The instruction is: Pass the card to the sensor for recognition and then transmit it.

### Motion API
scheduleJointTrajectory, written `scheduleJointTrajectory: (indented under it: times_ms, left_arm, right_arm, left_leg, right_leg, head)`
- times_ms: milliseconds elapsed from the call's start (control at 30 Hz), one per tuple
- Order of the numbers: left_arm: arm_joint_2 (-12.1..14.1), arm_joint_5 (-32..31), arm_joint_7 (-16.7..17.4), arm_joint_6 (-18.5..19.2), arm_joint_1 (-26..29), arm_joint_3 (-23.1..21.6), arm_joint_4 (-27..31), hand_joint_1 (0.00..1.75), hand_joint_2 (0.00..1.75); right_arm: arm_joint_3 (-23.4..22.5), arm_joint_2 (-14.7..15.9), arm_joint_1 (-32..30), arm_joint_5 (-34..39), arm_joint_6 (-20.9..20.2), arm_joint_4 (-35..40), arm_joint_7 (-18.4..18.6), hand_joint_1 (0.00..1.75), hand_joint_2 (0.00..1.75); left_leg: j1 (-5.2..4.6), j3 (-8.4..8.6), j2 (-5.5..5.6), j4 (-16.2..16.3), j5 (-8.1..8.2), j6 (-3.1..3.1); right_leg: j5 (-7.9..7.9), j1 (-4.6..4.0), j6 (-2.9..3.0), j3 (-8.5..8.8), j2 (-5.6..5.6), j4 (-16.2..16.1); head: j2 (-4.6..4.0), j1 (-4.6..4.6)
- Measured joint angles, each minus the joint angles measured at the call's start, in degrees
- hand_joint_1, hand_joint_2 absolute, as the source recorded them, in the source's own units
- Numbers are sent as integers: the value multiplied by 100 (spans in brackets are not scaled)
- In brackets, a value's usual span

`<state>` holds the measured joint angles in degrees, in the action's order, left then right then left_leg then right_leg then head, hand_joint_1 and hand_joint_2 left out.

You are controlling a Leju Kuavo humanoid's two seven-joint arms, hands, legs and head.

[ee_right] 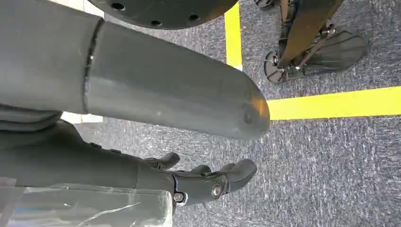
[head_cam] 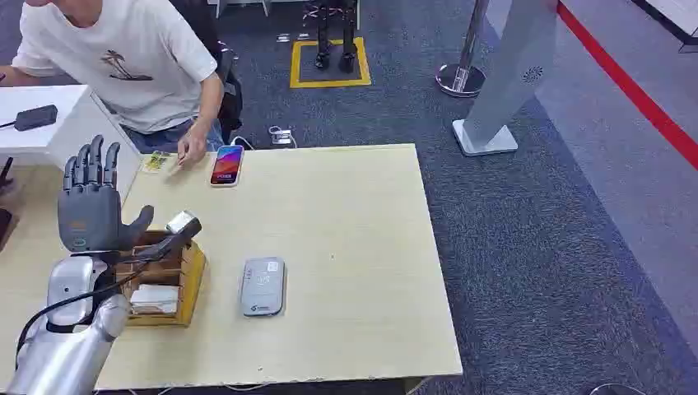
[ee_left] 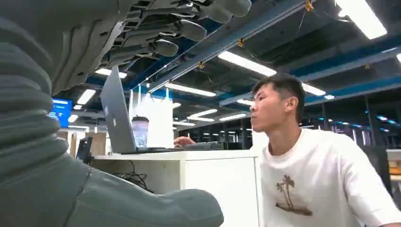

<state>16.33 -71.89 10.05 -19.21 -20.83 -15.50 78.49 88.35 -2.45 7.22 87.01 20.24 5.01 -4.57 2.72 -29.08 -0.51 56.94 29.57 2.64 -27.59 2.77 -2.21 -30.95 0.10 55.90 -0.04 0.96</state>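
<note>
Head view: left hand [head_cam: 90, 202] raised upright over the table's [head_cam: 354, 206] near-left part, fingers spread and straight, thumb out to the side, holding nothing. Directly below and just beyond the thumb sits a wooden box [head_cam: 169, 276]. I see white cards [head_cam: 155, 298] stacked in it and a small silver-grey object mounted on the left wrist at the thumb side; I cannot tell what that object is.

Sensor [head_cam: 263, 286], a flat grey reader, lies on the table to the thumb side of the box, near it but not touching, long axis running away from me. I judge the key relation to be this: cards lie straight under the left hand, and the sensor is a short sideways move toward the thumb side from there.

Right hand [ee_right: 208, 182] hangs low over carpet, fingers loosely apart, nothing held. It is well away from the table, so the left hand is clearly nearer.

A person [head_cam: 132, 58] sits beyond the far-left corner, one hand resting on the table beside a phone [head_cam: 227, 164].

My read: no card is picked yet. Next move calls for the open left hand to take the card from the person.
</note>
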Motion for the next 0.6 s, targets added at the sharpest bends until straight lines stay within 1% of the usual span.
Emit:
scheduleJointTrajectory:
  times_ms: [167,333,600]
  left_arm:
    - [-24,-168,118,-88,372,-7,469,0,175]
    - [-48,-206,121,-134,601,-9,761,0,175]
    - [-50,-249,121,-143,768,-13,925,0,175]
  right_arm:
    - [-37,0,-27,0,13,0,0,0,0]
    - [-94,0,-34,0,26,0,-2,0,0]
    - [-116,0,-35,0,37,0,-15,0,0]
  left_leg:
    - [0,-1,0,0,0,0]
    - [0,-1,0,0,0,0]
    - [0,-1,0,0,0,0]
  right_leg:
    - [0,0,0,0,-1,0]
    - [0,0,0,0,-1,0]
    - [0,0,0,0,-1,0]
  head:
    - [0,2]
    - [0,4]
    - [0,2]
